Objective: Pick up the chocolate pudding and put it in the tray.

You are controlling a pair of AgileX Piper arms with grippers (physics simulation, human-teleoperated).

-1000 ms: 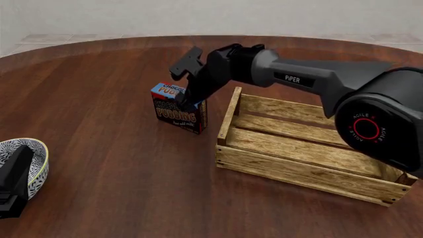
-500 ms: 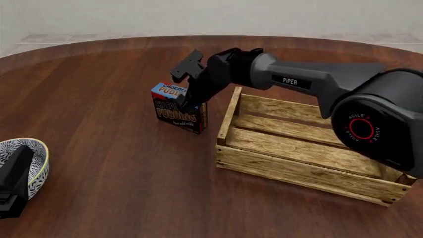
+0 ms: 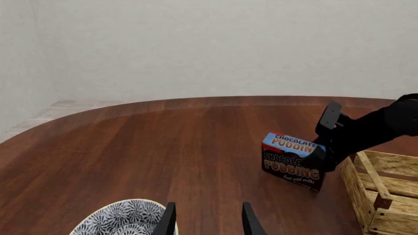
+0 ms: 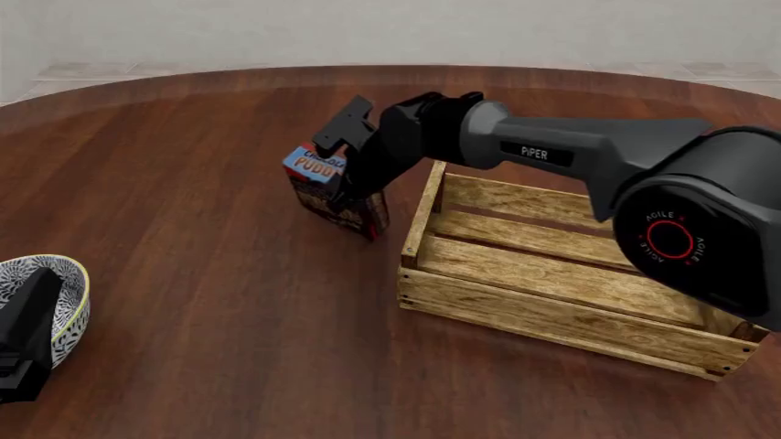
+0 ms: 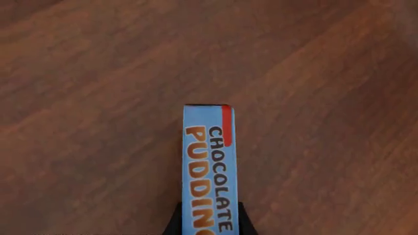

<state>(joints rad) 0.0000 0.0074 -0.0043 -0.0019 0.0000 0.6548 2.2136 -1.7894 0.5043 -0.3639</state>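
The right end effector (image 4: pixel 346 187) was clenched on the chocolate pudding (image 4: pixel 332 192) — best raised clear, then carried toward three o'clock over the tray (image 4: pixel 537 274).

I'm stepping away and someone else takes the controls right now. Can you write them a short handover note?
Right gripper: shut on the chocolate pudding, fingers either side of its narrow top.
Left gripper: open, holding nothing, beside the patterned bowl at the near left.
Pudding: tilted, apparently just off the table, left of the tray.
Tray: holds nothing visible.
Done: the grasp, and the lift seems begun.
Left: raise the carton over the tray's near-left wall, carry it right, lower it inside, release.
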